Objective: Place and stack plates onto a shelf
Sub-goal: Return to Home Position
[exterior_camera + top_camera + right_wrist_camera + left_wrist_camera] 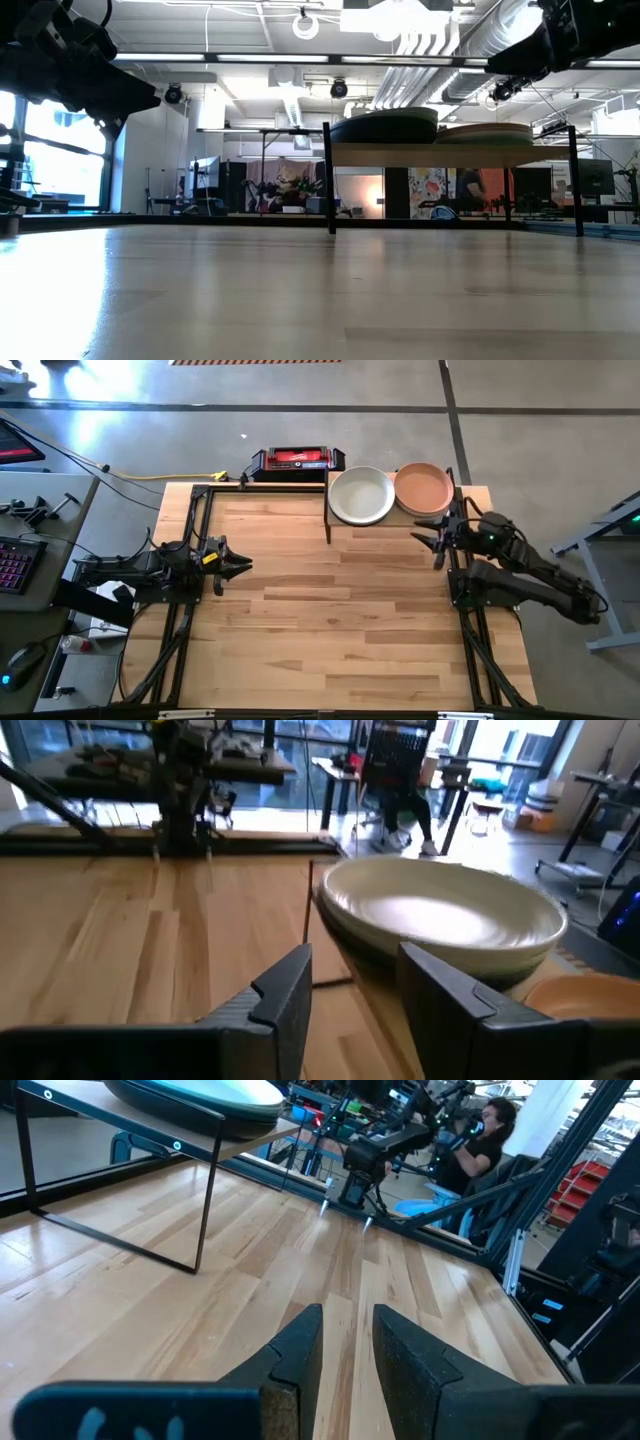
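Note:
The shelf [450,155] stands at the table's far right. It carries two stacks of plates side by side. An off-white plate [361,495] tops the left stack and a salmon plate [423,488] tops the right one. The plates beneath are mostly hidden; in the low view the left stack [385,125] looks dark. My right gripper [420,542] is open and empty just in front of the shelf, facing the off-white plate [440,910]. My left gripper [246,565] is mostly closed and empty over the table's left side, well away from the shelf.
A red-and-black box [296,460] sits just beyond the table's far edge, left of the shelf. The shelf's thin black posts [329,520] stand on the tabletop. Bare wood [330,620] spreads across the middle and near side. A person [490,1130] sits in the room behind.

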Action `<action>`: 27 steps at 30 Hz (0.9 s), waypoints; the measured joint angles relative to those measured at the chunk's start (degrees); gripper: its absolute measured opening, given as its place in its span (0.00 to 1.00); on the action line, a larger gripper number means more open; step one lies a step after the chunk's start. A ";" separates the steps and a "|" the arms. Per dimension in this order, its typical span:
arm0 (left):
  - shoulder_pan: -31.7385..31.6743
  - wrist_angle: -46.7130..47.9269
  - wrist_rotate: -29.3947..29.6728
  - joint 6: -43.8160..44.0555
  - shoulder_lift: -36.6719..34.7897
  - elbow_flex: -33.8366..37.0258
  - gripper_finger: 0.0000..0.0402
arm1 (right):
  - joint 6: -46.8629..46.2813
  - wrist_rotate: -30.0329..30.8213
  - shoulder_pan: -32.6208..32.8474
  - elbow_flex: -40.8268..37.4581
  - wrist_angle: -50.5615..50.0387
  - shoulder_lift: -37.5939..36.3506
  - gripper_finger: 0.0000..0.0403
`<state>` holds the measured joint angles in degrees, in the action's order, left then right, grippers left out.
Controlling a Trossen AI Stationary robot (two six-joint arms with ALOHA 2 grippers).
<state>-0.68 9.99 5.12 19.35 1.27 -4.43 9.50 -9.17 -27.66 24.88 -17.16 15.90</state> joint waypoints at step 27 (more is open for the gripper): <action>0.00 -0.02 0.00 0.00 -0.02 0.00 0.19 | -7.80 10.21 10.14 -5.59 -1.27 -6.44 0.50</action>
<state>-0.68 9.98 5.12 19.35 1.26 -4.43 1.70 1.04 -17.52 19.29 -18.43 9.47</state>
